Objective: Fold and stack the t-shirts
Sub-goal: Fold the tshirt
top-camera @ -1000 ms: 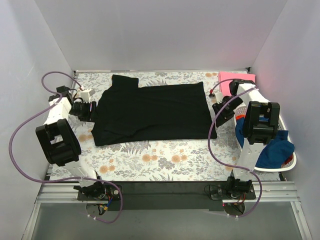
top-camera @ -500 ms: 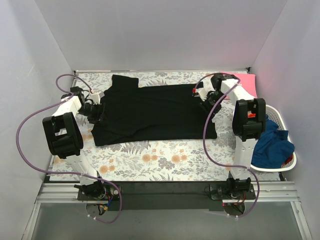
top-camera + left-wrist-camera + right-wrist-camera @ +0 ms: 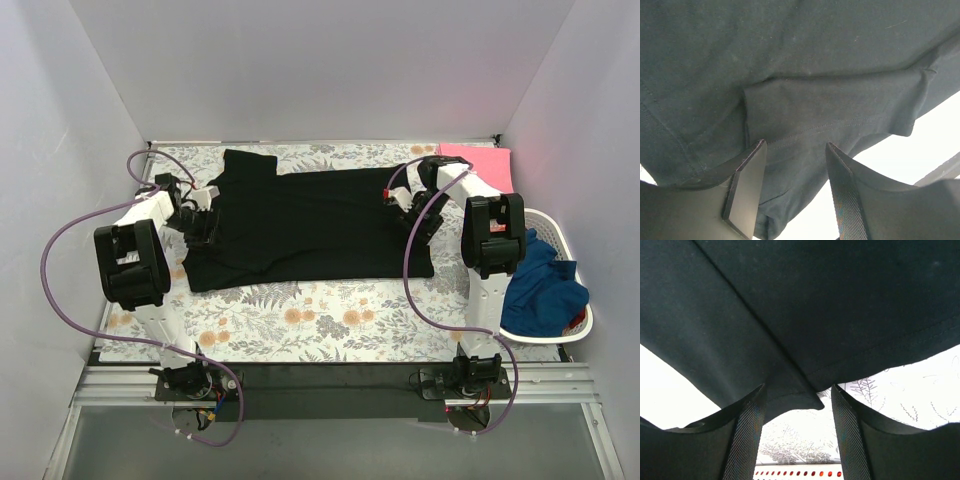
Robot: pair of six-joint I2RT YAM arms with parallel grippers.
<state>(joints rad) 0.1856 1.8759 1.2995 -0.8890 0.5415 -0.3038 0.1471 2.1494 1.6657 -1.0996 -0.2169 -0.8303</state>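
Black t-shirt [image 3: 310, 225] | left gripper [image 3: 205, 224] over sleeve | right gripper [image 3: 412, 210] over corner, perhaps touching

Left pincer [image 3: 206, 214] and right pincer [image 3: 402, 203] now over black t-shirt [image 3: 300, 225] ends.

A plain black t-shirt [image 3: 310, 220], with no print, covered much of a table [image 3: 320, 320] whose white cloth was patterned with grey-green ferns and orange-tan flowers. A solid pink t-shirt [image 3: 480, 155] showed beside it. A deep blue t-shirt [image 3: 545, 290] sat in a white slotted basket [image 3: 562, 232], with dots of red showing through the slots. The arms [image 3: 495, 240] were white with black joints, and their cables [image 3: 60, 290] were purple. The left end effector [image 3: 795, 170] and right end effector [image 3: 799, 410] had black fingers with a fine mesh texture. The walls [image 3: 320, 70] were pale grey.
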